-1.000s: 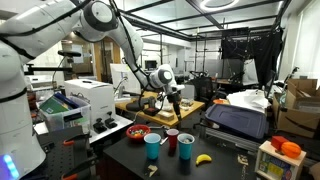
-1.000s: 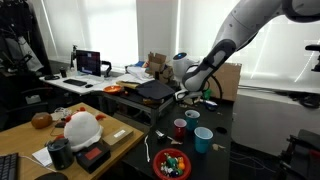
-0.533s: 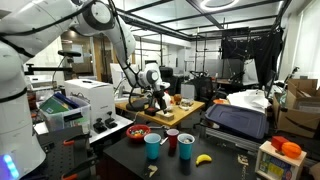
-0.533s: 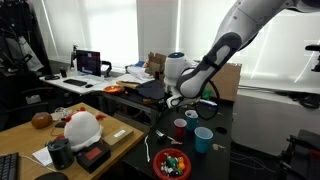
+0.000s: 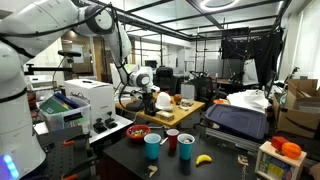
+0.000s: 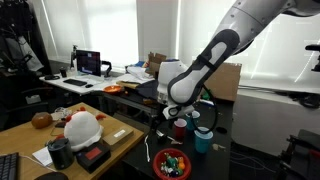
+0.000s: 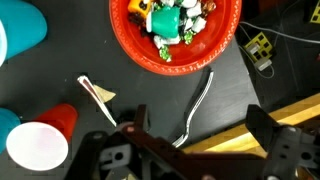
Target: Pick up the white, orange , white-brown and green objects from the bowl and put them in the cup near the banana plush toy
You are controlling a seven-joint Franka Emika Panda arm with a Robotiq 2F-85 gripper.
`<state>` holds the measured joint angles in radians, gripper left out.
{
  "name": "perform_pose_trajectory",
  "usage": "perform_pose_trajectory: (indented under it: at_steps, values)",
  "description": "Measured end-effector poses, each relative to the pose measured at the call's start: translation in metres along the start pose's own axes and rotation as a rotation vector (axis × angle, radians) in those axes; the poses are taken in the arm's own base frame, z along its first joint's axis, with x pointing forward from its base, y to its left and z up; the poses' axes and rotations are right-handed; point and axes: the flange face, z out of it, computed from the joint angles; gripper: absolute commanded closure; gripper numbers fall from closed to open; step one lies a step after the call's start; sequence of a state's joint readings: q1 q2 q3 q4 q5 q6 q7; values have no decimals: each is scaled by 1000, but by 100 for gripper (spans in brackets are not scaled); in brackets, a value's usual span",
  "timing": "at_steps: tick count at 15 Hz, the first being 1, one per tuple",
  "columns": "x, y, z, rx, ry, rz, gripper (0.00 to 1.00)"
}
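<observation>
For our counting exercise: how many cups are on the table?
3: a blue cup by the bowl, a red cup in the middle, a blue cup by the banana plush toy. None seems hidden.

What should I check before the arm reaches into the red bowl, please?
1. Gripper open and empty: ok.
2. Small coloured objects lying in the shallow round red bowl: ok.
3. Gripper centred over the bowl: not ok; in the wrist view the bowl sits near the top edge.
4. Blue cup beside the curved yellow banana plush toy standing upright: ok.
5. That cup empty: cannot tell.
</observation>
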<state>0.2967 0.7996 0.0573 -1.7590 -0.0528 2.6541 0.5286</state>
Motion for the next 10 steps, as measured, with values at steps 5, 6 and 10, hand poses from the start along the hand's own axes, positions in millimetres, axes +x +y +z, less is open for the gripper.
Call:
perform_pose_trajectory:
  at_steps: [5, 6, 10]
  values:
    - [-11, -3, 10, 10, -108, 73, 0]
    - [-12, -2, 11, 7, -126, 97, 0]
    - [-16, 2, 17, -16, -201, 234, 0]
